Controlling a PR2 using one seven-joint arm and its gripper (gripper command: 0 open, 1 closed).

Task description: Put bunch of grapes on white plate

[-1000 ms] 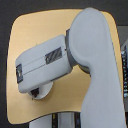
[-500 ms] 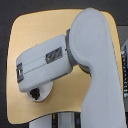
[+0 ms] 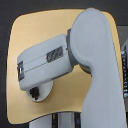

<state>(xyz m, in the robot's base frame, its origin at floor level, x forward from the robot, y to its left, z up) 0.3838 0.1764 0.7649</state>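
Observation:
My arm's pale grey forearm (image 3: 45, 65) reaches across the tan table towards the exterior view's left and covers most of the scene. From under its lower edge part of the white plate (image 3: 46, 93) shows as a glossy rounded rim. A small dark lump (image 3: 34, 92) lies at the plate's left part, right under the forearm's end. It is too blurred to tell whether it is the bunch of grapes or my gripper's fingertips. The gripper itself is hidden beneath the forearm, so its jaws do not show.
The round-cornered tan table (image 3: 35, 30) fills the view's left and top. The arm's big grey shoulder housing (image 3: 97, 60) stands at the view's right. Dark equipment (image 3: 124, 55) lines the right edge, and white legs or rails (image 3: 57, 121) show below the table's front edge.
The forearm's end has shifted slightly towards the exterior view's right and upper edge, and the dark lump under it shows a little larger. The plate has not moved.

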